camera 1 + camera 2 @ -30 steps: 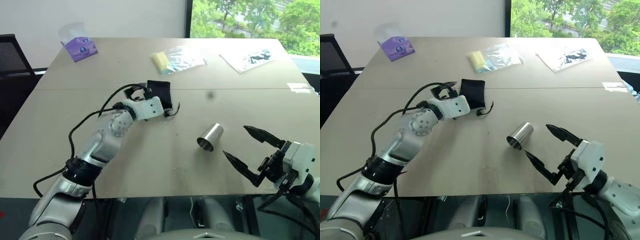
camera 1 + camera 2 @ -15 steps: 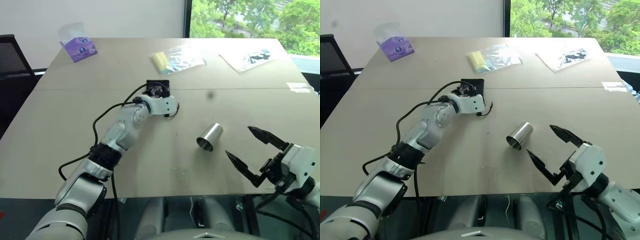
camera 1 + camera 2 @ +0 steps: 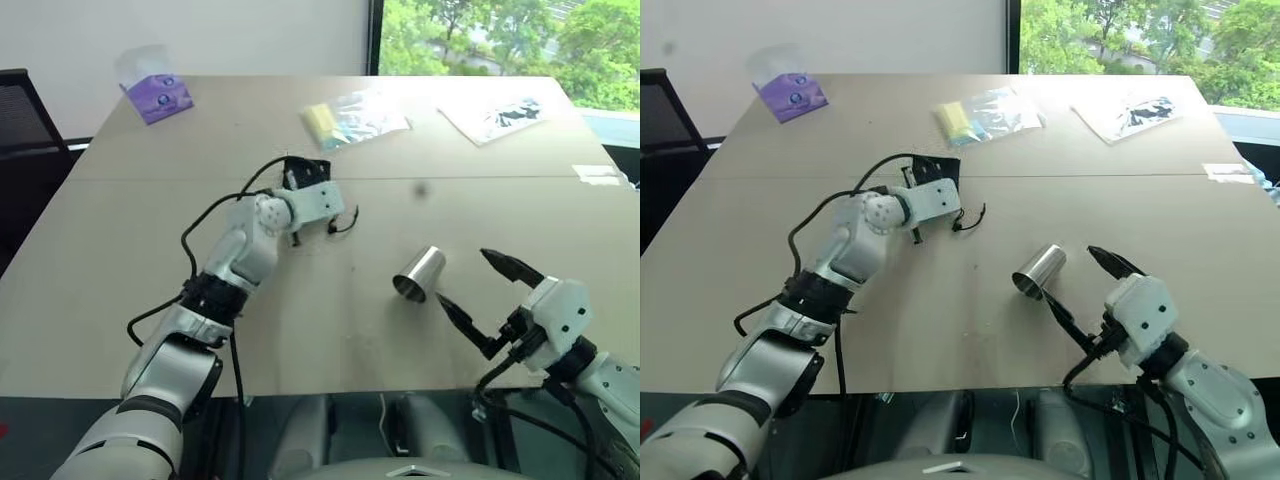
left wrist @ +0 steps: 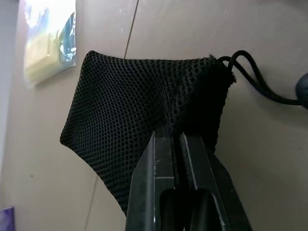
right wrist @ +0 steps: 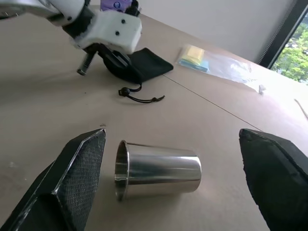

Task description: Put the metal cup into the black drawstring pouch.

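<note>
The metal cup point(image 3: 420, 274) lies on its side on the worktop point(image 3: 120, 260), its open mouth turned toward the robot's edge and a bit to the left. Everything else is easiest placed from it.

Just beside the cup, on the robot's near right, the right end effector point(image 3: 488, 299) hangs low with its two black fingers spread wide; from the wrist view, the cup point(image 5: 158, 169) sits in the gap between them, touching neither.

Well away from the cup, up and to the left across the worktop, lies the black drawstring pouch point(image 4: 144, 110). The left end effector point(image 3: 940, 196) has its fingers pressed together on a pinch of the mesh fabric near the mouth end. The pouch's cord point(image 5: 139, 96) trails out on the worktop toward the cup.

Farther back from the cup, near the far edge, are a clear packet with something yellow in it point(image 3: 350, 118), a printed sheet point(image 3: 500, 115) and a purple pack point(image 3: 155, 95) at the far left corner.
</note>
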